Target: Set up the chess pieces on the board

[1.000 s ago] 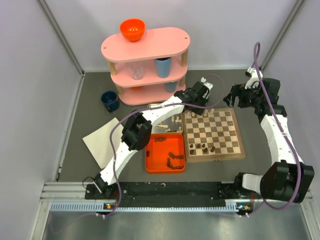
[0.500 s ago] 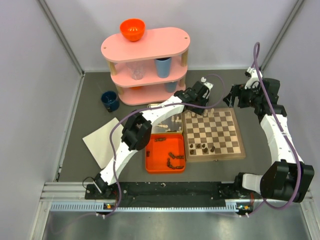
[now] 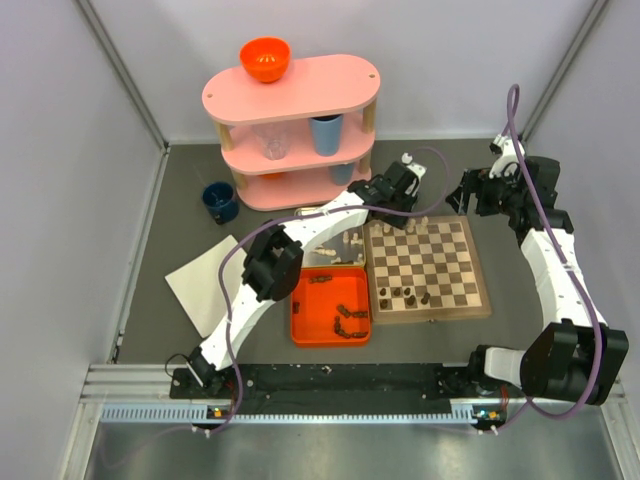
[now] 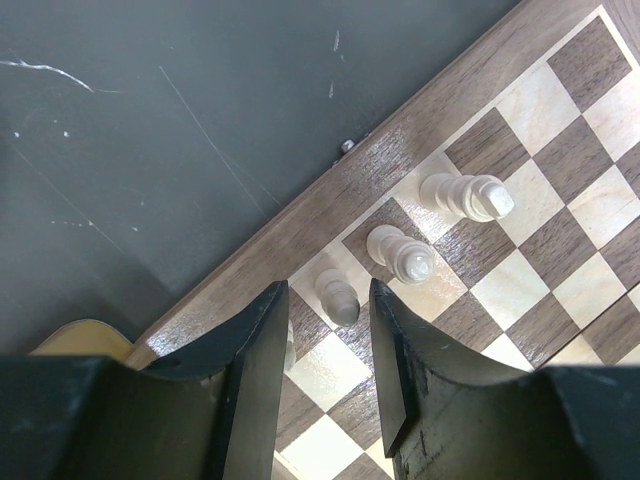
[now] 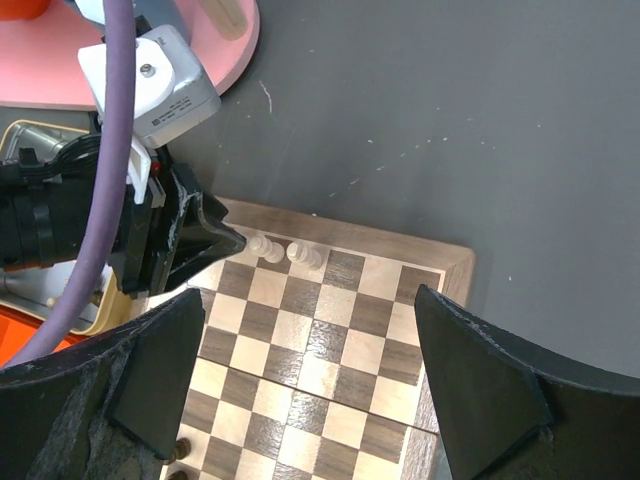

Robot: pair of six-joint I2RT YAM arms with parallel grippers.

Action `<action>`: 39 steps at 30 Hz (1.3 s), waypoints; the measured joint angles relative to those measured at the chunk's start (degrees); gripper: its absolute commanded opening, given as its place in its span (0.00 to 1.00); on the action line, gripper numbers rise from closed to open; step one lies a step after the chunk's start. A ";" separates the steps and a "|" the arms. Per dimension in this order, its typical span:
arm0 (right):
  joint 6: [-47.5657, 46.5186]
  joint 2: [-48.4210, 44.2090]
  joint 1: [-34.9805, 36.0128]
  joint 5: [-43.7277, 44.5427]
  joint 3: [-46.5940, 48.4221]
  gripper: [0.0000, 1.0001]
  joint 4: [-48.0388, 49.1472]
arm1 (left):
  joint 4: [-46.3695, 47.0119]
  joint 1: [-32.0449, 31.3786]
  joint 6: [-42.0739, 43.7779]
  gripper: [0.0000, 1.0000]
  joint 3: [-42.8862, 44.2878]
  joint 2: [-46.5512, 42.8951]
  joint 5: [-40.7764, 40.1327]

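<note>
Wooden board (image 3: 450, 262), left gripper (image 3: 392, 211) astride a pale pawn.
From above, the board lies just right of the orange tray (image 3: 300, 322), with dark chess pieces (image 3: 405, 295) along its near rows and cream chess pieces (image 3: 425, 221) on its far edge; the right gripper (image 3: 464, 194) hangs near the far-right corner. Left wrist: jaws released, a cream pawn (image 4: 338, 297) standing between them with a gap on each side. Right wrist: fingers (image 5: 480, 375) spread wide over the board's far side, grasping nothing.

Bright even light, soft shadows, sharp views, near jaws blurred
</note>
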 measured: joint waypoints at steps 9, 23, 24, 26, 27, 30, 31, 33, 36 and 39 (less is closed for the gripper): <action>0.00 0.00 0.00 -0.04 0.00 0.86 0.00 | 0.11 0.00 0.15 0.43 0.00 -2.71 -0.66; -0.72 0.00 0.00 -0.79 -0.31 0.87 0.22 | 9.99 1.75 1.40 0.61 -21.11 -23.93 -3.80; -0.98 0.00 0.00 -0.98 -0.31 0.87 0.35 | 11.41 2.01 1.84 0.66 -24.37 -27.52 -4.17; -1.40 -0.04 -0.04 -1.62 -0.55 0.87 0.63 | 14.34 2.51 2.60 0.78 -30.49 -34.97 -5.70; -1.64 -0.11 -0.20 -2.08 -0.72 0.87 0.74 | 15.93 2.78 2.86 0.84 -33.27 -38.71 -6.43; -2.10 -0.31 -1.46 -4.33 -1.46 0.87 0.94 | 20.94 3.98 3.61 0.99 -42.49 -51.25 -8.13; -2.19 -0.48 -2.27 -5.35 -1.81 0.87 1.11 | 22.21 4.66 3.43 0.99 -45.62 -55.56 -8.31; -2.23 -1.18 -4.42 -7.54 -2.56 0.87 1.33 | 24.24 6.36 3.15 0.99 -50.75 -63.06 -7.50; -2.19 -2.82 -7.82 -9.73 -2.89 0.87 1.33 | 25.77 12.46 2.14 0.99 -59.01 -75.14 -4.90; -2.21 -5.49 -9.11 -10.60 -2.89 0.87 1.44 | 25.29 16.59 2.36 0.99 -64.63 -84.08 -5.57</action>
